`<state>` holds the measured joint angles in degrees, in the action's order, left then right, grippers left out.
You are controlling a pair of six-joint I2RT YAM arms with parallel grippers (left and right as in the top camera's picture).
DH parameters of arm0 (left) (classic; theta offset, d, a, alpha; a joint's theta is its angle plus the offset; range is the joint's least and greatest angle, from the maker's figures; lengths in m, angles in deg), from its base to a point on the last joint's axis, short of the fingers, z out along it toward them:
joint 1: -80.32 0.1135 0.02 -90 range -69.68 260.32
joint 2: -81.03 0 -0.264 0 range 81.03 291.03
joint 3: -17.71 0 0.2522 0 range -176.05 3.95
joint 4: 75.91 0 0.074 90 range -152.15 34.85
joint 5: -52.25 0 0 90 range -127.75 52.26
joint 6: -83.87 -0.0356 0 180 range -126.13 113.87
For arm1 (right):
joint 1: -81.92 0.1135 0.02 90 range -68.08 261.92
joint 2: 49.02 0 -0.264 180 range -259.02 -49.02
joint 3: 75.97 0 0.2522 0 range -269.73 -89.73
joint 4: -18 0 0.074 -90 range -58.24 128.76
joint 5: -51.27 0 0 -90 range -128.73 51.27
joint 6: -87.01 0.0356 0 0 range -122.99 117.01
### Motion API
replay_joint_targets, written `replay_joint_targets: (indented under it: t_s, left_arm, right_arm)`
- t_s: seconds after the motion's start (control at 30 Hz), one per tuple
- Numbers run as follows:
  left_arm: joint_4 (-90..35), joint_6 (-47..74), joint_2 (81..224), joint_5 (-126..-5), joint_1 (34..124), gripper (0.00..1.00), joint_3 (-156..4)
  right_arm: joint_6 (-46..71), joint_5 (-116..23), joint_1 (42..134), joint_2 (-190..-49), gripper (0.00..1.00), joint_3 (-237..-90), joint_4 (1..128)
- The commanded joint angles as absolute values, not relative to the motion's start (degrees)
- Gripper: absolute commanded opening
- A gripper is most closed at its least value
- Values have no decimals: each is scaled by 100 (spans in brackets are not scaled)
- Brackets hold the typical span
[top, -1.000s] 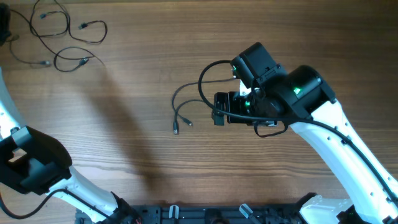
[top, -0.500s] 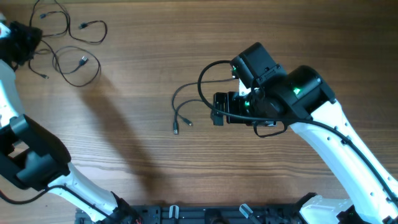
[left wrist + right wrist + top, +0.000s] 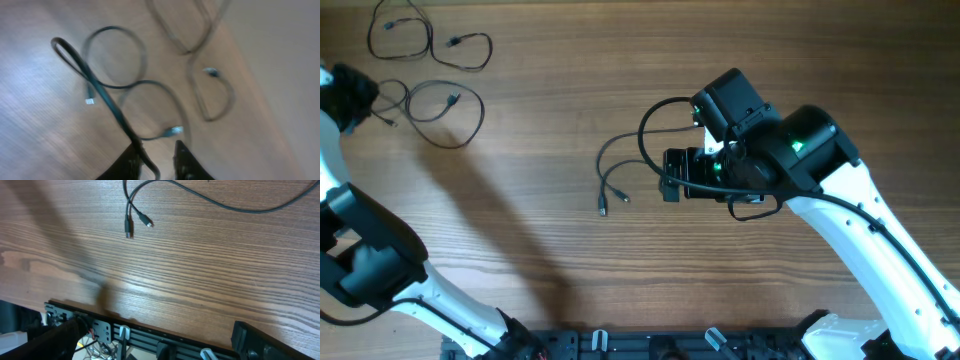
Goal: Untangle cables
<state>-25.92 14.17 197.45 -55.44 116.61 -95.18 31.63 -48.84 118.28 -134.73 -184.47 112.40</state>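
Left gripper (image 3: 362, 96) opening around cable (image 3: 102, 95) near left edge. Its loop (image 3: 445, 108) has slid down, looks nearly clear of tangle (image 3: 430, 45) top-left, so separation is progressing. Right gripper (image 3: 669, 188) unmoved, spread open, empty, beside second cable (image 3: 610, 180) mid-table.

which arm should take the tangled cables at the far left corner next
Left: the left gripper is at those cables, one strand between its fingers. The right gripper hangs mid-table by a separate cable.
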Motion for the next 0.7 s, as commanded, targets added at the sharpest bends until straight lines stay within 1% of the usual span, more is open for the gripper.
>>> replay_joint_targets:
  t_s: [0.0,0.03,0.07,0.17,0.2,0.23,0.3,0.4,0.43,0.47,0.53,0.57,0.63,0.67]
  left_arm:
    - [-2723,1377,20044,-4901,11812,41,-9188]
    - [-2717,1375,20075,-4637,11849,50,-9173]
    - [-2695,1375,20084,-4479,11876,54,-9173]
    - [-2686,1358,20084,-4407,11884,76,-9173]
    - [-2671,1358,20084,-4407,11884,80,-9173]
    - [-2640,1358,20084,-4407,11884,81,-9173]
    - [-2513,1353,20084,-4374,11884,69,-9171]
    - [-2164,1356,20195,-3787,11880,62,-9153]
    - [-2070,1358,20300,-3708,11882,55,-9136]
    - [-2076,1360,20352,-3723,11880,53,-9085]
    - [-2113,1364,20438,-3826,11869,33,-9048]
    - [-2164,1382,20459,-4132,11869,20,-9048]
    - [-2378,1568,20470,-4927,11873,8,-9048]
    - [-2441,1786,20470,-5115,11873,4,-9048]
  right_arm:
    - [3167,-4938,11872,-13497,100,-18410,11233]
    - [3167,-4938,11872,-13497,100,-18410,11233]
    - [3167,-4938,11872,-13497,100,-18410,11233]
    - [3169,-4938,11872,-13497,100,-18410,11231]
    - [3167,-4938,11872,-13497,100,-18410,11231]
    - [3167,-4938,11872,-13497,100,-18410,11233]
    - [3167,-4938,11872,-13497,100,-18410,11236]
    - [3165,-4938,11872,-13497,100,-18410,11236]
    - [3165,-4934,11872,-13497,100,-18410,11229]
    - [3163,-4936,11872,-13497,100,-18410,11229]
    - [3163,-4936,11872,-13497,100,-18410,11233]
    - [3165,-4934,11872,-13497,100,-18410,11225]
    - [3163,-4936,11872,-13497,100,-18410,11194]
    - [3167,-4934,11872,-13497,100,-18410,11190]
